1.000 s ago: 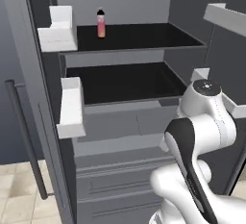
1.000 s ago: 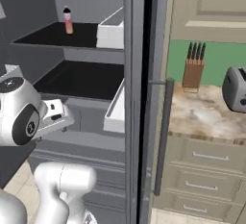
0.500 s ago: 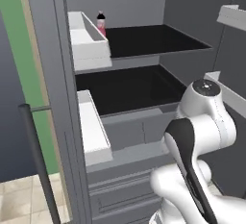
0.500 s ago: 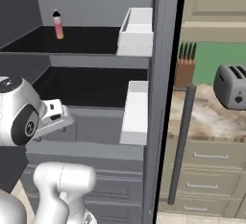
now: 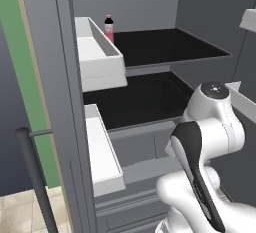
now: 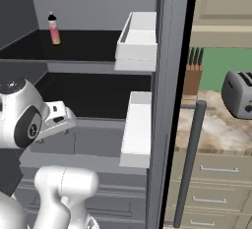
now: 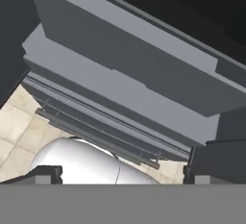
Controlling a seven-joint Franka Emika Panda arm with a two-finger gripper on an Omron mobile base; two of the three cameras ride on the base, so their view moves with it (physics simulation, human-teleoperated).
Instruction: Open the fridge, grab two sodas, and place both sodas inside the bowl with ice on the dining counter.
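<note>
The fridge [image 5: 64, 82] stands open in front of me, its black shelves bare except for one soda. That soda, a slim pink bottle [image 5: 108, 29] with a black cap, stands at the back left of the upper shelf [image 6: 53, 28]. In the hand view my gripper [image 7: 121, 174] is open with nothing between its fingertips [image 7: 47, 174], and it looks down at the fridge's lower grey drawers [image 7: 120, 83]. The arm is folded low in front of the drawers, well below the bottle. The bowl and the dining counter are out of view.
White door bins [image 5: 97, 52] [image 6: 140, 36] jut out from both open doors, level with the shelves. Long bar handles [image 5: 35, 177] [image 6: 189, 161] stand on the doors' outer sides. A knife block [image 6: 193, 73] and a toaster [image 6: 238, 93] sit on the counter to the right. Beige floor tiles [image 7: 19, 131] lie below.
Both base views have shifted and the fridge interior looms larger, so the camera has moved closer. The bottle stays on its shelf. The gripper remains open.
</note>
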